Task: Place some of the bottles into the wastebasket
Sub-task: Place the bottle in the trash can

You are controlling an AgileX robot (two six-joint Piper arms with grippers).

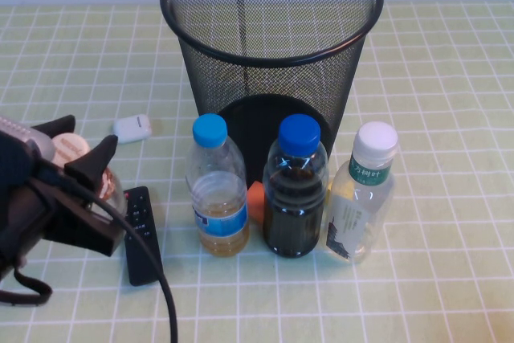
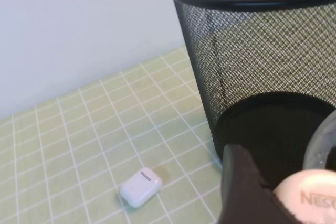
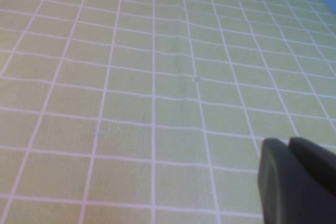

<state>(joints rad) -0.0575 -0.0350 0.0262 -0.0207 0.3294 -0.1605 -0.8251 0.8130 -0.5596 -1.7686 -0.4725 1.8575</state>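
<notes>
The short bottle point(image 1: 71, 150) with a cream-white cap and red-brown label is held above the left of the table. My left gripper point(image 1: 80, 144) is shut on it at the cap. In the left wrist view one dark finger point(image 2: 239, 182) presses the cap point(image 2: 310, 195). The taller white-capped bottle point(image 1: 361, 194) with a green-and-white label stands at the right of the row, in front of the wastebasket point(image 1: 273, 70). The black mesh wastebasket also fills the upper right of the left wrist view point(image 2: 252, 77). My right gripper point(image 3: 290, 153) is shut and empty over bare tablecloth, out of the high view.
A blue-capped bottle with a blue label point(image 1: 217, 198) and a blue-capped bottle of dark liquid point(image 1: 295, 190) stand in front of the bin. An orange object point(image 1: 255, 201) sits between them. A black remote point(image 1: 142, 234) and a white earbud case point(image 1: 132, 127) lie near my left gripper.
</notes>
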